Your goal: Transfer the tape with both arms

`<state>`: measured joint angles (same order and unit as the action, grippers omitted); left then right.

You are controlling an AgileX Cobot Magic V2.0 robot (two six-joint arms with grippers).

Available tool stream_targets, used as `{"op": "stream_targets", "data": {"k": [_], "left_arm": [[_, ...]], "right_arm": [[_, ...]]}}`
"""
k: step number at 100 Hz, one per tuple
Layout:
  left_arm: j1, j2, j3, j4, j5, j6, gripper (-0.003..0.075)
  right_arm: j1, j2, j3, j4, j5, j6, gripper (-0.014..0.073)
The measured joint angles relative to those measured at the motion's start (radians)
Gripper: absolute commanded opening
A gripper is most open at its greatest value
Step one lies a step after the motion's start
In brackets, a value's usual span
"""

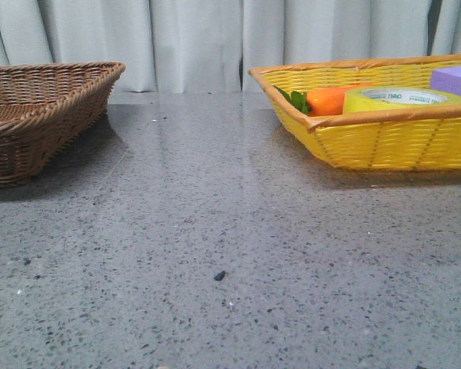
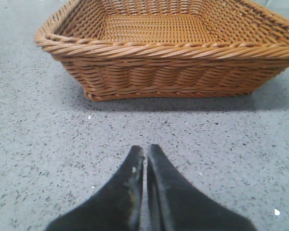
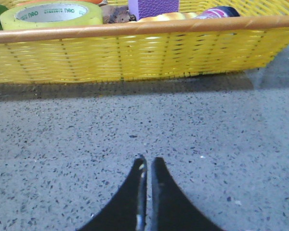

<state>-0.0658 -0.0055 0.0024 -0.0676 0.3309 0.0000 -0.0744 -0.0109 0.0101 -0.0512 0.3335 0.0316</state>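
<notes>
The yellow tape roll [image 1: 403,99] lies flat in the yellow wicker basket [image 1: 384,142] at the right, beside an orange carrot [image 1: 334,100]. It also shows in the right wrist view [image 3: 50,15], white core with green lettering up. My right gripper [image 3: 147,161] is shut and empty, low over the table, a short way in front of that basket [image 3: 135,53]. My left gripper [image 2: 144,149] is shut and empty over the table, in front of the brown wicker basket [image 2: 173,72]. Neither gripper shows in the front view.
The brown basket [image 1: 31,123] at the left holds nothing that I can see. The yellow basket also holds a purple block [image 1: 455,81], a brownish lump [image 3: 115,14] and a dark bottle [image 3: 216,12]. Grey speckled table [image 1: 215,254] lies between the baskets; curtain behind.
</notes>
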Motion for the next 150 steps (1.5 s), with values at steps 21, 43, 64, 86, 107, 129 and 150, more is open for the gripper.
{"op": "stream_targets", "data": {"k": [21, 43, 64, 86, 107, 129, 150], "left_arm": [[0.0, 0.0, 0.0, 0.0, 0.0, 0.0, -0.002], [0.0, 0.0, 0.0, 0.0, 0.0, 0.0, -0.0021], [0.0, 0.0, 0.0, 0.0, 0.0, 0.0, -0.0021], [0.008, 0.0, 0.0, 0.0, 0.0, 0.0, -0.0021], [0.008, 0.0, 0.0, 0.036, -0.005, 0.0, -0.002], [0.008, 0.0, 0.0, 0.068, -0.005, 0.0, -0.0021], [0.008, 0.0, 0.0, 0.068, -0.013, 0.0, -0.002]], "right_arm": [[0.0, 0.0, 0.0, 0.0, 0.0, 0.0, -0.0074], [0.0, 0.0, 0.0, 0.0, 0.0, 0.0, -0.0074], [0.0, 0.0, 0.0, 0.0, 0.0, 0.0, -0.0074], [0.0, 0.0, 0.0, 0.0, 0.0, 0.0, -0.0074], [0.0, 0.0, 0.0, 0.0, 0.0, 0.0, -0.0074], [0.0, 0.0, 0.0, 0.0, 0.0, 0.0, -0.0074], [0.0, 0.0, 0.0, 0.0, 0.0, 0.0, -0.0074]]}}
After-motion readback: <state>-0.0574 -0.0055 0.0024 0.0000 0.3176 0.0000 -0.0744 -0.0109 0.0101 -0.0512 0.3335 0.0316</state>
